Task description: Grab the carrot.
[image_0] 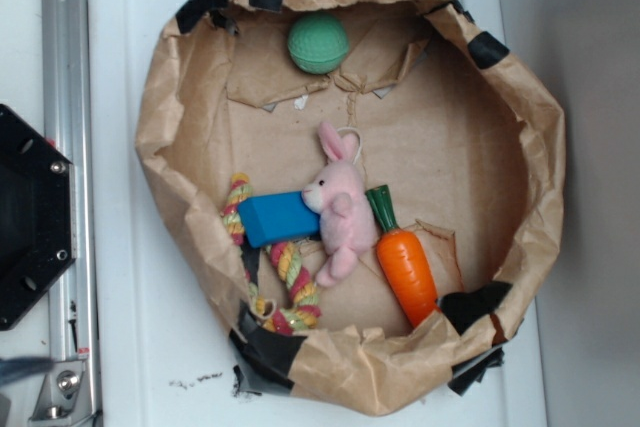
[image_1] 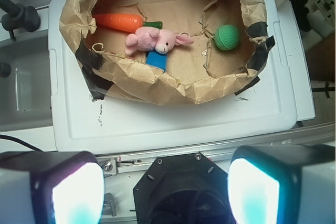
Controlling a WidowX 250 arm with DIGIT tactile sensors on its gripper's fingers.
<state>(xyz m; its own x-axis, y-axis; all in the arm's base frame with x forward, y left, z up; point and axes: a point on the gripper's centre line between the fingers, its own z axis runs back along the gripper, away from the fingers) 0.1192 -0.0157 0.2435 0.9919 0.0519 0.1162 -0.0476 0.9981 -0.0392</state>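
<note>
One glossy tapered carrot lies in the crumpled brown paper nest, green stem touching the plush pink bunny, tip near the taped rim. Open paper floor to its other side. Claw spread wide, empty, well off the nest over the white table.

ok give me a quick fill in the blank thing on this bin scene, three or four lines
1. The carrot has a dark ____ stem top.
2. The pink plush bunny lies between the carrot and the ____ block.
3. The green ball lies apart from the other toys, inside the crumpled brown ____ liner.
4. The claw is ____, far from the carrot and holding nothing.

Missing words: green; blue; paper; open
</note>
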